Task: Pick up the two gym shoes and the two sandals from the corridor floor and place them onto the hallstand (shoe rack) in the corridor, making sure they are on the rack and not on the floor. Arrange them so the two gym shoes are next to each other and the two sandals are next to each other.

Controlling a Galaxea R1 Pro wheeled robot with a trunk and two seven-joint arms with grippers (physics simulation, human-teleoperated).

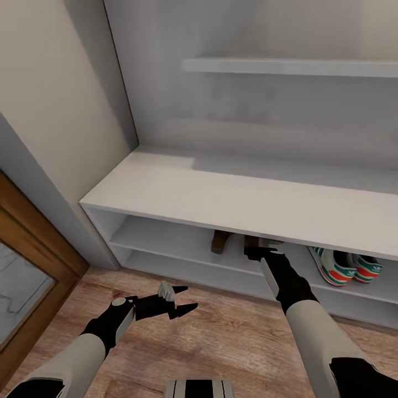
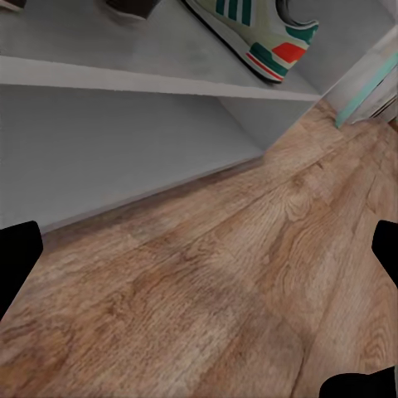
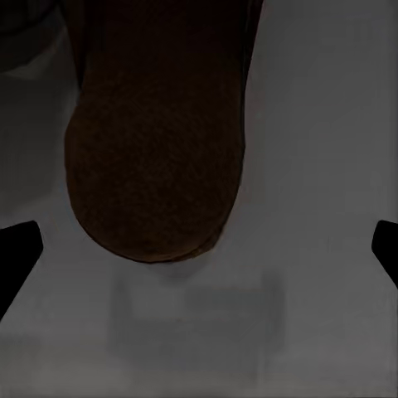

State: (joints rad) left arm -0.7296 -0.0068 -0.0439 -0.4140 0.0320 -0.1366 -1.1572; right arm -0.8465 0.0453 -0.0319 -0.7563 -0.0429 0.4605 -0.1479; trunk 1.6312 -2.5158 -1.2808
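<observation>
The hallstand point(image 1: 221, 193) fills the head view, pale grey with a long bench top and a shelf beneath. On that shelf stand the two brown sandals point(image 1: 221, 241) point(image 1: 253, 241) side by side, and to their right the two gym shoes point(image 1: 331, 268) point(image 1: 367, 269), also side by side. My right gripper point(image 1: 264, 253) reaches to the shelf's front edge and is open. In the right wrist view a sandal's heel point(image 3: 157, 166) lies just ahead of the spread fingers, not between them. Over the corridor floor point(image 1: 221, 337), my left gripper point(image 1: 189, 297) hangs open and holds nothing.
A wood-framed door point(image 1: 27, 260) and a beige wall stand at the left. An upper ledge point(image 1: 287, 67) juts from the back panel. The left wrist view shows a gym shoe point(image 2: 249, 29) on the shelf point(image 2: 124, 58) and a bottom tier below it.
</observation>
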